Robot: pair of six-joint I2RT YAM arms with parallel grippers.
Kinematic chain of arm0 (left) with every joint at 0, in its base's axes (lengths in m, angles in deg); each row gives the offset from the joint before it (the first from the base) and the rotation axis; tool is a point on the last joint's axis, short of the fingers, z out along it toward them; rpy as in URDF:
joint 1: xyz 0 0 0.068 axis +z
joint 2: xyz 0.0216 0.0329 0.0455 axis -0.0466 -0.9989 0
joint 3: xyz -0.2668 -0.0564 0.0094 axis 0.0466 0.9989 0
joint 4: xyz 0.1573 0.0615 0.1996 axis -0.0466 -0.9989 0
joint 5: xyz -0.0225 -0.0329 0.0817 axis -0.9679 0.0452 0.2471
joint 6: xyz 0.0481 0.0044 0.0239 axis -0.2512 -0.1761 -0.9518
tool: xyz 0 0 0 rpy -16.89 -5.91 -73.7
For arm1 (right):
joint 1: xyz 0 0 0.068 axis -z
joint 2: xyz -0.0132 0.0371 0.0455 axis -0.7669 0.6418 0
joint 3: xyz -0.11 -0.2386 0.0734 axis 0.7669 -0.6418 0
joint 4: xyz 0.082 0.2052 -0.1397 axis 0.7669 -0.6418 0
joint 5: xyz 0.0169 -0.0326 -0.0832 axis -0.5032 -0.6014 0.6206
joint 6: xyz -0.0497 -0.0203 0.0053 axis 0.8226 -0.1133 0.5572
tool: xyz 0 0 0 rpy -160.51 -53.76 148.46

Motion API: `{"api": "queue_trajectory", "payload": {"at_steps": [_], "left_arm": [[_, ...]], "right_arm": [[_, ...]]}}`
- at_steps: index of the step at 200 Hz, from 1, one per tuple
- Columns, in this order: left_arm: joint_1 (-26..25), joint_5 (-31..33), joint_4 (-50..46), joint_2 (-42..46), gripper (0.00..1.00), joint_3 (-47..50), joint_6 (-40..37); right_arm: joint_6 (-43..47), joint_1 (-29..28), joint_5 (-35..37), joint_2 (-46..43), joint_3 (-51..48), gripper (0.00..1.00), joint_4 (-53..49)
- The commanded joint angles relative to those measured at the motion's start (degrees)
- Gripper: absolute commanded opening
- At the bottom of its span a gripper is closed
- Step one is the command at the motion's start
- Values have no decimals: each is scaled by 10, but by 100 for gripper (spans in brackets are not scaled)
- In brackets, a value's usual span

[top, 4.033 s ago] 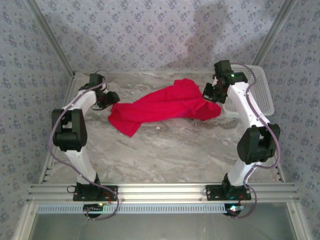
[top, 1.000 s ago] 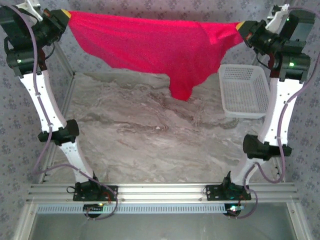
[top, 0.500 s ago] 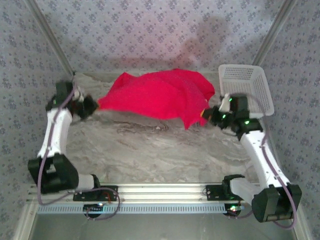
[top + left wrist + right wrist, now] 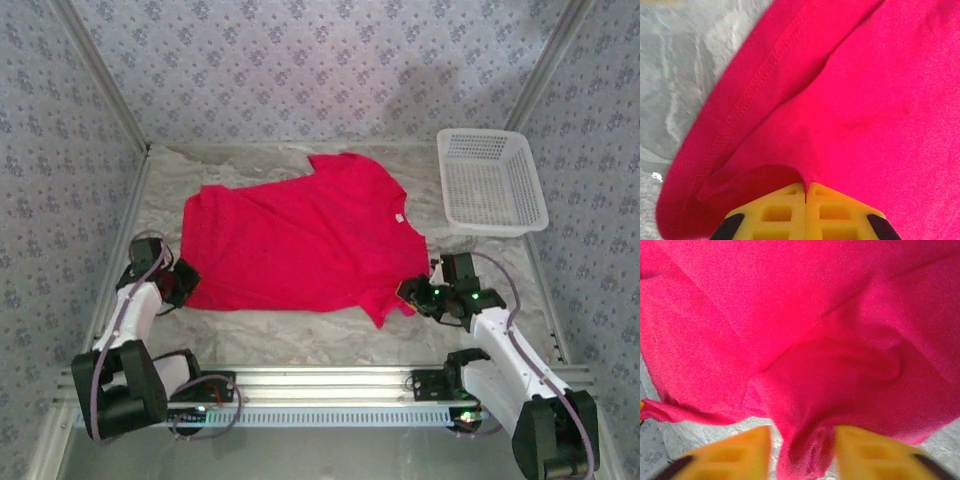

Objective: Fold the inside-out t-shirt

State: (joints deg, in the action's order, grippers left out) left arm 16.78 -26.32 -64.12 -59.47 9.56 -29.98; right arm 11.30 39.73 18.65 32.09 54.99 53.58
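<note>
Inside-out t-shirt (image 4: 300, 240) lies spread flat on the counter (image 4: 300, 335) beside the white basket (image 4: 492, 228), apart from it, with a white tag (image 4: 398, 217) on its basket-side edge too small to read. At the corner farthest from the basket, the left gripper (image 4: 806, 186) is clenched on the hem, fingertips buried in cloth. Nearer the basket, the right gripper (image 4: 802, 434) stands released, a blurred fold between its parted fingers.
</note>
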Motion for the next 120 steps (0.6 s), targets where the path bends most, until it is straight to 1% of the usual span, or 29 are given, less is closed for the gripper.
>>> {"api": "queue_trajectory", "payload": {"at_steps": [1,9,16,24,34,49,61,69,81,92,103,120], "left_arm": [[8,30,-33,42,10,-36,0],[8,40,-53,56,15,-51,-7],[8,50,-71,66,23,-67,-14],[7,59,-87,77,26,-86,-24],[2,76,-104,89,30,-109,-34],[-21,116,-116,102,30,-145,-44],[-60,157,-116,101,31,-170,-49],[-87,163,-99,91,32,-179,-51],[-119,138,-52,52,34,-184,-50],[-135,105,-20,-10,33,-199,-50],[-144,89,1,-81,29,-222,-52],[-145,72,33,-181,27,-265,-62]], "right_arm": [[-1,-5,28,-23,33,60,-66],[0,-5,47,-32,57,65,-92],[-4,-5,64,-35,78,69,-102],[-1,-5,84,-31,109,73,-114],[13,-5,109,-12,151,74,-126],[34,-7,133,38,212,74,-124],[44,-12,144,90,251,74,-104],[52,-17,137,131,273,74,-75],[61,-25,127,206,314,73,-37],[75,-33,112,285,360,73,-17],[75,-37,97,365,415,70,-8],[76,-41,88,478,515,65,-10]]}}
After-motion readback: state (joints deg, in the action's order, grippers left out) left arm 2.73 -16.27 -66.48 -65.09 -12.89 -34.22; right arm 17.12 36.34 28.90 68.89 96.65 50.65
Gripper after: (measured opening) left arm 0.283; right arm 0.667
